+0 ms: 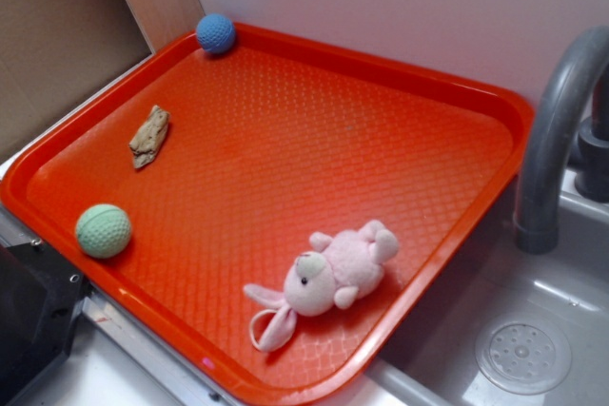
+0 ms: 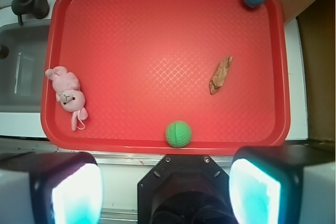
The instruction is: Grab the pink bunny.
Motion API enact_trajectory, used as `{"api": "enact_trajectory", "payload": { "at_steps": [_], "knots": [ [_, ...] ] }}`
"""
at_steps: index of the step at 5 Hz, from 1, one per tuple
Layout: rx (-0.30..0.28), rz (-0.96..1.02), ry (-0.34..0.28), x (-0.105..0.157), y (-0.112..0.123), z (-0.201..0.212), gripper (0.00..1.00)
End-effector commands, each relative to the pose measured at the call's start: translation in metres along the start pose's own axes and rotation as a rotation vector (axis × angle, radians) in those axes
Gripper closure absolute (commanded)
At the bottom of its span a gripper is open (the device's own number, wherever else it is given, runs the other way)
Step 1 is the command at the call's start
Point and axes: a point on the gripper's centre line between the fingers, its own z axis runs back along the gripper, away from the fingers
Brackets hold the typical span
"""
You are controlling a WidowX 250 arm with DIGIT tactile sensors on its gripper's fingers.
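The small pale-pink plush bunny lay along the red plastic tray's sink-side rim, ears toward the near edge, feet away. The gripper, fingers spread wide and empty, hovered beyond that near edge; the tray's middle was open.

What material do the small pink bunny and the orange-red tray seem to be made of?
The small pink bunny looks like soft plush fabric: its surface is fuzzy and matt, and its ears lie limp. The orange-red tray is probably moulded plastic: it has an embossed diamond texture, a slight sheen and a smooth raised rim.
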Motion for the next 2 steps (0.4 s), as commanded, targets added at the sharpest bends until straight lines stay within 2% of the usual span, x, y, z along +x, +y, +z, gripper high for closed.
{"api": "enact_trajectory", "payload": {
  "at_steps": [1,2],
  "knots": [
    [0.0,0.0,0.0,0.0,0.0,0.0,0.0],
    [-0.011,-0.015,-0.049,0.018,-0.028,-0.007,0.0]
  ]
}}
